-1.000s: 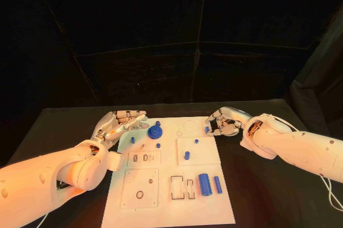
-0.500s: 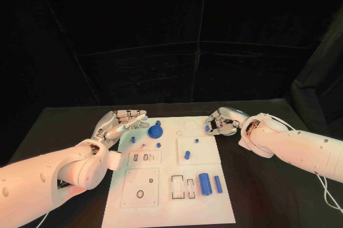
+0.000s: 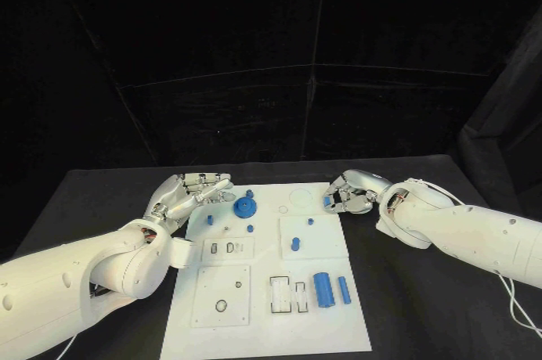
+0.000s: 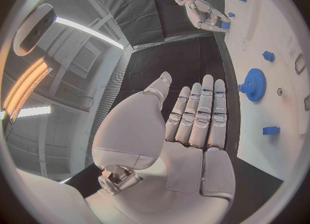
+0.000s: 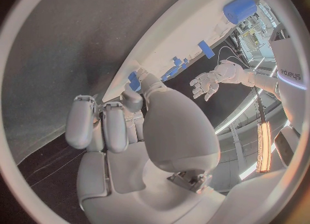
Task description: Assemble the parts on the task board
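Right wrist view gives us the right hand (image 5: 139, 131) with its fingers curled round a small blue part (image 5: 134, 80), pinched at the fingertips beside the far right edge of the task board (image 3: 322, 297); we judge it is lifted free so it can be carried to a slot. Our left hand (image 4: 190, 125) hangs flat and spread, holding nothing, at the board's far left edge, perhaps ready to steady it. Just beside it on the board lies the blue gear (image 3: 245, 210); a blue cylinder (image 3: 323, 289) lies nearer us.
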